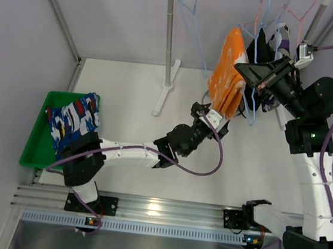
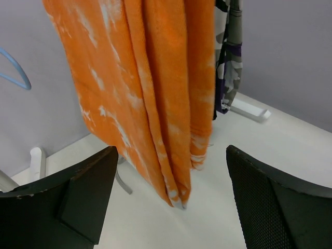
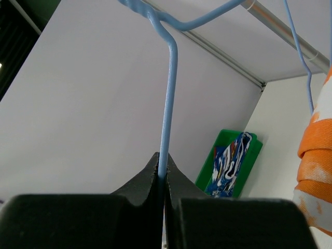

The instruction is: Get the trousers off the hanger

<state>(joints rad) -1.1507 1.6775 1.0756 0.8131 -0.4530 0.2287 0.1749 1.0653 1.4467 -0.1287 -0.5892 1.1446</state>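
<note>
Orange trousers [image 1: 229,77] with white flecks hang from a blue hanger [image 1: 252,68] on the rail. My right gripper [image 1: 248,70] is shut on the hanger's blue wire [image 3: 167,124] and holds it. My left gripper [image 1: 211,113] is open just below the orange trousers' [image 2: 150,93] bottom hem, its fingers [image 2: 83,192] on either side and apart from the cloth. Blue patterned trousers [image 1: 74,120] lie in the green bin [image 1: 37,137]; they also show in the right wrist view [image 3: 231,163]. A dark patterned garment [image 2: 228,67] hangs behind the orange one.
The rack's metal pole [image 1: 170,35] and its white foot [image 1: 162,97] stand at the back middle. Empty blue and pink hangers [image 1: 194,13] hang on the rail [image 3: 280,28]. Grey walls close in on the left and back.
</note>
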